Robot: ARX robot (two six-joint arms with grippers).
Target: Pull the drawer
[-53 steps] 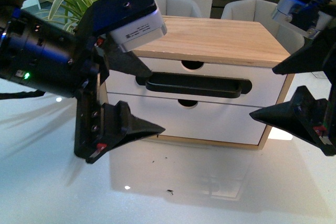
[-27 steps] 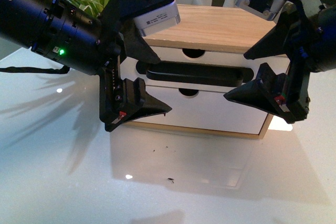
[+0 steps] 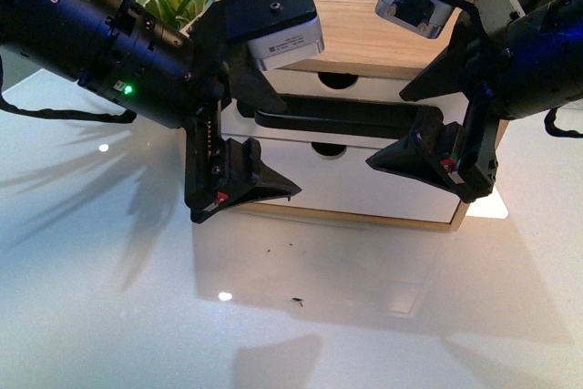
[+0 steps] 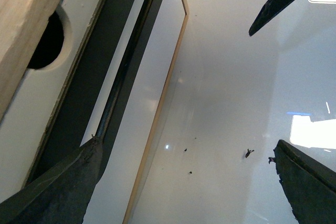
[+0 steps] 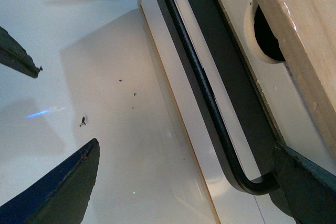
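As they gape empty, left gripper (image 3: 296, 154) and right gripper (image 3: 384, 129) hide the handle's (image 3: 355, 117) ends.

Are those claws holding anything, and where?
Nothing is gripped. The left gripper and right gripper are open, each with one finger by an end of the black handle of the drawer.
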